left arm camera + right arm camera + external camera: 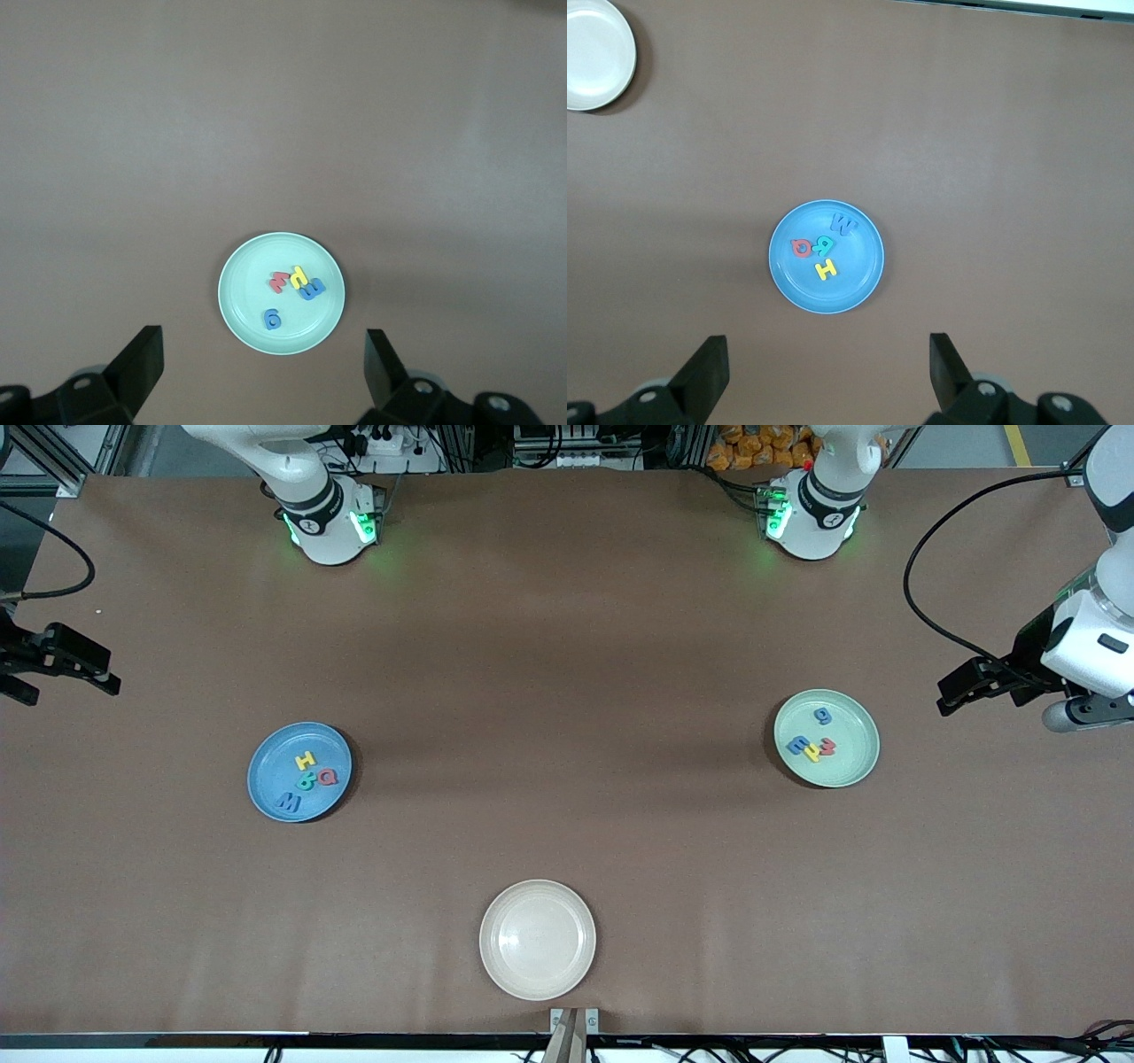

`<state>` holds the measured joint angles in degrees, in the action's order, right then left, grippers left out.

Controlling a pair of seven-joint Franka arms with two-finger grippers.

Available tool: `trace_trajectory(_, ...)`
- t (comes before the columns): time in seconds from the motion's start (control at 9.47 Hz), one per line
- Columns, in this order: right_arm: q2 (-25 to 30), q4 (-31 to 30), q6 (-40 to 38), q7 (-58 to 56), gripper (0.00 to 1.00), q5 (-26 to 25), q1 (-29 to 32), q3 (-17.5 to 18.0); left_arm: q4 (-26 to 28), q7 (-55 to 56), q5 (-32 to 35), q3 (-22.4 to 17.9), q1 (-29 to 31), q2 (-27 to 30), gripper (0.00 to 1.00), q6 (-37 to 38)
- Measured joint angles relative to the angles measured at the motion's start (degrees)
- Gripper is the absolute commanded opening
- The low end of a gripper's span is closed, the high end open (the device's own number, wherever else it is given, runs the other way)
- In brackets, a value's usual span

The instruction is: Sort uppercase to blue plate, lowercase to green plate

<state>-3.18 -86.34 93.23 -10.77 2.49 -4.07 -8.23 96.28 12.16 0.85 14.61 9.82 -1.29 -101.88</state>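
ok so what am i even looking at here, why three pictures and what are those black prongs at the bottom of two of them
These show two robot arms bolted to a brown table. The wide picture is from a high camera facing them. The other two come from cameras on each arm's wrist, looking down past its own two-finger gripper; the black prongs are those fingers.

The left gripper hangs open high over the table at its own end, by the green plate, which holds four small foam letters. The right gripper hangs open at its end of the table; its camera looks down on the blue plate, holding four capital letters. A cream plate lies nearest the front camera, with nothing in it.

Neither gripper holds anything.
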Motion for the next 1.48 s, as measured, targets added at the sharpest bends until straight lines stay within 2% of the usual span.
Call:
trace_trajectory(0.53, -2.0, -0.1, 0.0, 0.0, 1.0, 0.0, -0.1, 0.1, 0.3, -4.2, -1.6, 1.5, 0.0, 0.4, 1.0, -3.5)
trace_trajectory(0.74, -2.4, -0.1, 0.0, 0.0, 1.0, 0.0, 0.0, 0.0, 0.2, -4.5, 0.3, 1.5, 0.0, 0.2, 1.0, -3.8)
trace_trajectory(1.48, -2.3, 1.3, -2.4, 5.8, 1.0, 1.2, -0.2, 0.1, -1.1, -4.7, 2.1, 1.2, 1.1, -0.7, 1.0, -1.6)
